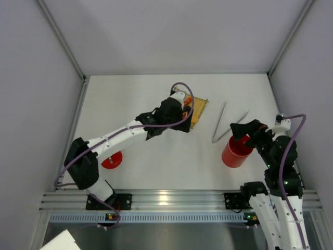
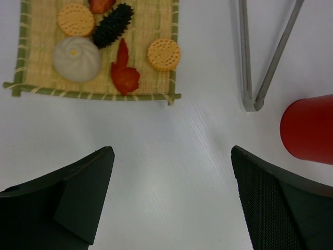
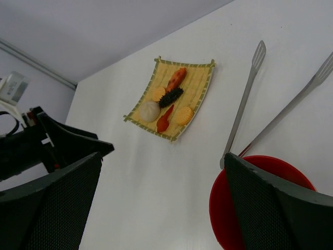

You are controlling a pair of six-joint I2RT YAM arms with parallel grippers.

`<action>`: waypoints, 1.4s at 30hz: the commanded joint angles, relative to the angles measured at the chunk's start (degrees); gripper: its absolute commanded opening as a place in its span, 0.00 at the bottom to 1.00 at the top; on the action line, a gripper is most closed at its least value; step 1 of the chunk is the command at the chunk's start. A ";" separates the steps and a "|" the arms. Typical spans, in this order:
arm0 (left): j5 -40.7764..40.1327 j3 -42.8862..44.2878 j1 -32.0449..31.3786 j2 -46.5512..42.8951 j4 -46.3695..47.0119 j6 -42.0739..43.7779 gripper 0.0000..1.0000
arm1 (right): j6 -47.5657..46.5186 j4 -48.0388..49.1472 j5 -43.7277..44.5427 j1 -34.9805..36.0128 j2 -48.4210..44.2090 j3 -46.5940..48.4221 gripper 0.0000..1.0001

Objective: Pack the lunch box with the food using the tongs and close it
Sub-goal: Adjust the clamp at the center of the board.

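Note:
The food lies on a yellow woven mat: a white bun, a dark spiky piece, two red pieces and two round biscuits. My left gripper hangs open above the bare table just in front of the mat, holding nothing. The tongs lie flat in a narrow V to the right of the mat. The red lunch box stands open by the tongs' joined end. My right gripper is open and empty over the box's far rim.
The red lid lies flat near the left arm's base. Grey walls close in the table on the left, back and right. An aluminium rail runs along the near edge. The left arm shows at the left of the right wrist view.

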 commanded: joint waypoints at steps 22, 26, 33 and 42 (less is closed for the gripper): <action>-3.81 36.97 -11.20 45.18 18.86 10.35 0.99 | -5.58 -11.71 2.25 -0.69 2.52 15.29 0.99; -3.28 40.40 -11.20 49.22 18.33 11.57 0.99 | -5.94 -11.80 2.60 -0.69 2.69 15.29 1.00; -2.93 42.16 -11.20 52.75 19.04 13.25 0.99 | -5.59 -11.19 2.25 -0.78 2.96 15.21 1.00; -2.40 42.43 -11.55 54.86 18.69 13.78 0.98 | -5.41 -11.10 2.16 -0.69 2.52 14.68 0.99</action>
